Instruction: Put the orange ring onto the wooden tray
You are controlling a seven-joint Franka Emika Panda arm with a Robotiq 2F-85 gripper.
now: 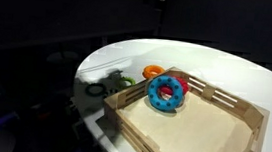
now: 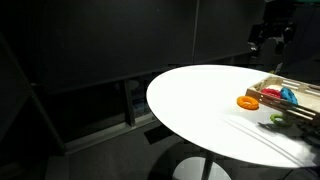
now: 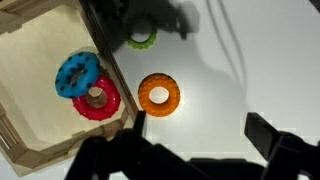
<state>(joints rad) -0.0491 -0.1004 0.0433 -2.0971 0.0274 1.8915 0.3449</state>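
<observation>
Nearest in the wrist view, the one claw (image 3: 198, 130) is spread wide with nothing in it, hanging above the white table (image 3: 230, 70). In an exterior view it sits high over the table's far side (image 2: 270, 38).

Just past it lies the single orange ring (image 3: 158, 94), flat on the table, outside the tray (image 3: 40, 40) and just beside its rail. Both exterior views show it there (image 1: 153, 71) (image 2: 247, 101).

Inside the one tray, in the corner by the orange ring, are two rings: a red ring (image 3: 100, 100) and a blue ring (image 3: 76, 72) that overlaps it.

Farther off, one green ring (image 3: 141, 38) lies on the table, outside the tray, at the edge of a shadow.
</observation>
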